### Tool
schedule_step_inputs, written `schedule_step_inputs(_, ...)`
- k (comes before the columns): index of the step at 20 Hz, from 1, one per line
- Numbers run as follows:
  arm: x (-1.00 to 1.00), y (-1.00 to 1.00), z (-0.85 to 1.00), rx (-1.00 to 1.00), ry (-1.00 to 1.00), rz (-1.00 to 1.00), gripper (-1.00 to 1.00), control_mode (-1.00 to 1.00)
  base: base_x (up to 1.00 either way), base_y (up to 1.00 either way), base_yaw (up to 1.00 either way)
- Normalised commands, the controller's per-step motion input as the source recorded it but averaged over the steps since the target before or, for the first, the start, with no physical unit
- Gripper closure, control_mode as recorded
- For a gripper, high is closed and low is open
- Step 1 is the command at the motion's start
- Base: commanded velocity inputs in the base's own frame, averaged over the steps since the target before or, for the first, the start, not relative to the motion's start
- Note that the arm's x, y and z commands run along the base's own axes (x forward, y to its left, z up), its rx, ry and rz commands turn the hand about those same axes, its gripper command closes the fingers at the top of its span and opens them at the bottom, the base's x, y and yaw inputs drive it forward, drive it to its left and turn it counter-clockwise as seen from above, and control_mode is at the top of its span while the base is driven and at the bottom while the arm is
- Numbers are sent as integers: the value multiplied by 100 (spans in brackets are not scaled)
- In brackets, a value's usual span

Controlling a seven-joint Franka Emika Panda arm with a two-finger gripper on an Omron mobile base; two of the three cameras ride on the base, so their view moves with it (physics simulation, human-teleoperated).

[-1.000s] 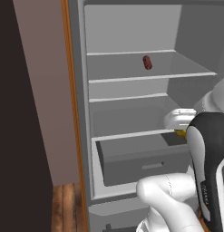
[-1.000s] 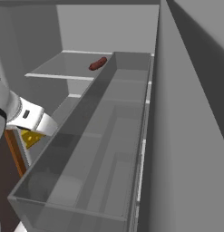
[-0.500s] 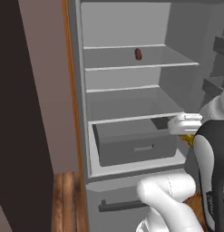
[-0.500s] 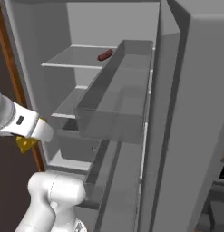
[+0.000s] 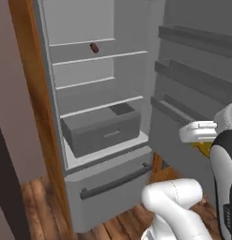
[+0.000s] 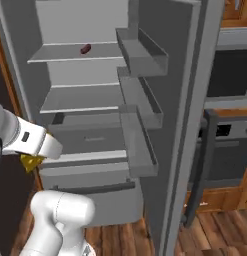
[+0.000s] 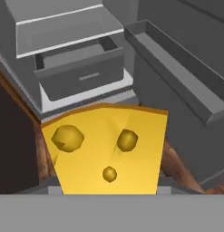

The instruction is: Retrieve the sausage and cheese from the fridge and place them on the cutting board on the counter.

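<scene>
The cheese [image 7: 106, 149] has been drawn clear of the fridge [image 5: 103, 154], gripped in the claw [image 6: 32, 161]; the sausage [image 5: 94, 48] is left on its shelf.

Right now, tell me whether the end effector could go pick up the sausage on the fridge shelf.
Probably not yet: the end effector is shut on the cheese. The sausage lies unobstructed on an upper shelf of the open fridge.
</scene>
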Motion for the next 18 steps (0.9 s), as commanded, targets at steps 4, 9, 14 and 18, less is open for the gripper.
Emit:
schedule_step_inputs(4, 0, 0, 0, 0, 0, 0, 100, 100, 0, 6, -99)
schedule_step_inputs(9, 0, 0, 0, 0, 0, 0, 100, 100, -28, 16, -91)
schedule_step_inputs(14, 0, 0, 0, 0, 0, 0, 100, 100, -98, 52, -59)
schedule_step_inputs(18, 0, 0, 0, 0, 0, 0, 100, 100, -100, 6, -57)
